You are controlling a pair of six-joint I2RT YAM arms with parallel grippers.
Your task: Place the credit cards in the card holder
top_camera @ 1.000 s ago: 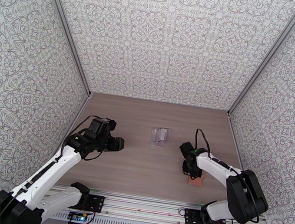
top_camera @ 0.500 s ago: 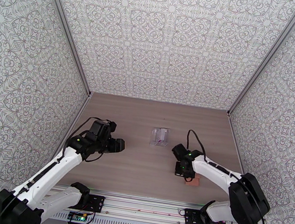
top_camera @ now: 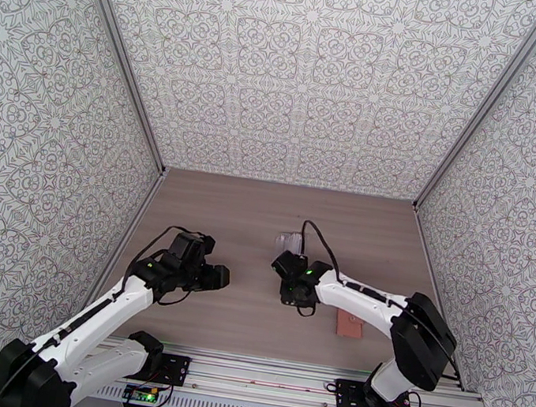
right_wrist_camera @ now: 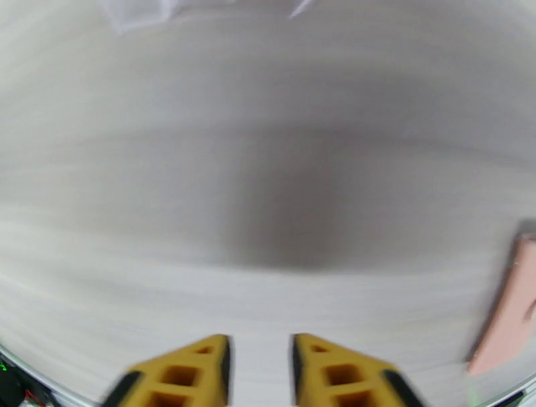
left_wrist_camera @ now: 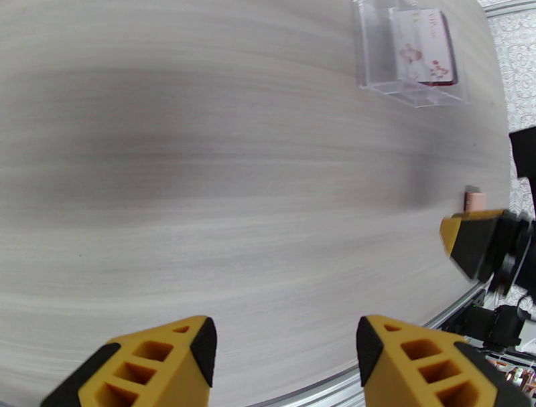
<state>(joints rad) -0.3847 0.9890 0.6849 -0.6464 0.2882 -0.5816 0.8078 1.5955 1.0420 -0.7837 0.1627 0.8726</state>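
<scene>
Cards: the white plastic credit cards with red marks (left_wrist_camera: 421,45) sit stacked inside a clear, rigid plastic box (left_wrist_camera: 376,48) on the pale wood-grain table (top_camera: 250,329), at the far middle of the top view. They stay bundled there so a gripper can come for them.
Card holder: the pinkish-brown leather-like folding card holder (top_camera: 350,324) lies flat on the table at 4 o'clock from the right gripper, apart from it. It looks parked near the right arm's base, ready to take cards.
Right gripper: the right gripper (right_wrist_camera: 258,367) has its yellow fingers a narrow gap apart with nothing between them. It hovers over bare table, the box just beyond at 12 o'clock. My read is it's lining up for the cards.
Left gripper: the left gripper (left_wrist_camera: 285,353) has its fingers spread wide and empty, at 9 o'clock from the right one. It's probably waiting to help steady something.
Progress: no card shows in the holder yet.
</scene>
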